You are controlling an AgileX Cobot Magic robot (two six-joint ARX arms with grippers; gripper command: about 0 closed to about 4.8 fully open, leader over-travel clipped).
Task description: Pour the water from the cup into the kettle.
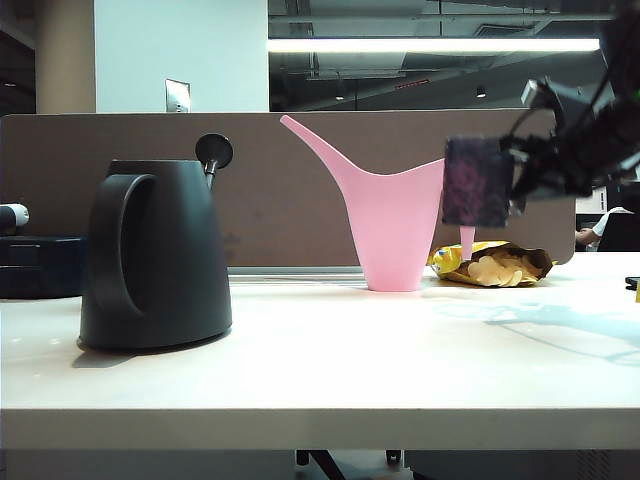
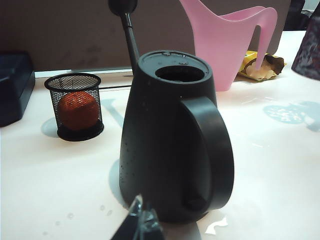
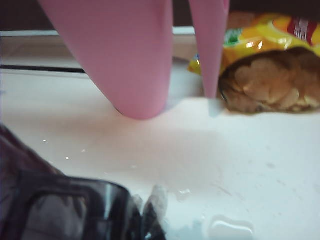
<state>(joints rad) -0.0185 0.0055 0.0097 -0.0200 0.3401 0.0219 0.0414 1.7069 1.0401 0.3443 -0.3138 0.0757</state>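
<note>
While our right hand (image 1: 515, 180) is pinched on the cup (image 1: 477, 181), holding it upright in the air above the worktop's (image 1: 320, 370) right side, the kettle (image 1: 155, 255) stands near the left edge, well apart. We judge the cup must cross past the pink watering can (image 1: 385, 215) to the kettle's top opening (image 2: 180, 73). Our left hand (image 2: 140, 225) sits nearest the kettle; it is fully shut.

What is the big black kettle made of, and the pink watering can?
The kettle looks like matte plastic: dull dark grey, with no shine. The pink watering can looks like smooth plastic too: even colour, thin moulded spout. Neither is certain from looks alone.
</note>
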